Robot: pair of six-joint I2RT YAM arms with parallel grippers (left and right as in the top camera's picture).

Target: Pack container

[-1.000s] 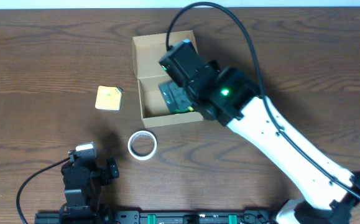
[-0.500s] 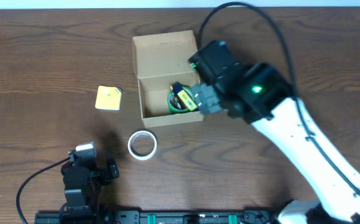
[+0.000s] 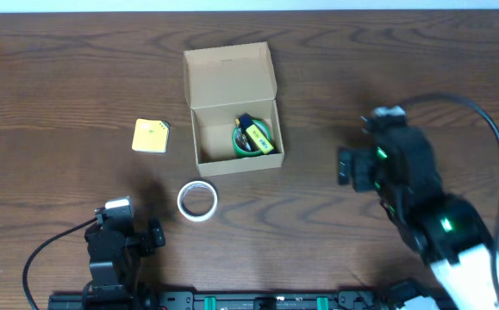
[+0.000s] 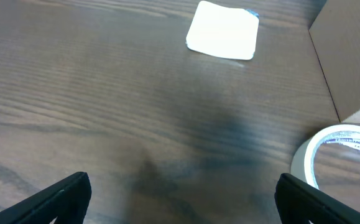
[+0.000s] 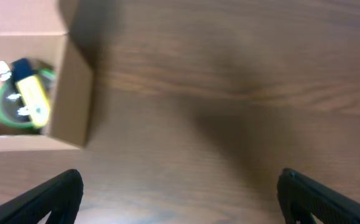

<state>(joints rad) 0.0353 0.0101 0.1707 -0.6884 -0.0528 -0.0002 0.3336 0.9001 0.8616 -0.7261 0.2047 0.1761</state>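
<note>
Container (image 3: 228, 76) sitting on table (image 3: 59, 69), flap lid standing open, green roll (image 3: 239, 146) lying inside. Judging it light, thin cardboard, crushing easily; gripping side wall or flap edge. Right gripper (image 5: 180, 190) hanging beside it, spread, empty. Left gripper (image 4: 180, 193) spread, empty.

Wide-spread left end effector (image 4: 186, 200) and right end effector (image 5: 183, 193).

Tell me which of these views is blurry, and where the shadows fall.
Right wrist view: blurred throughout, the edges of the container soft. Left wrist view: sharper, the pale pad fairly crisp, a dark shadow patch on the table mid-frame, left of the tape roll. Overhead view: sharp, evenly lit, no glare.
</note>
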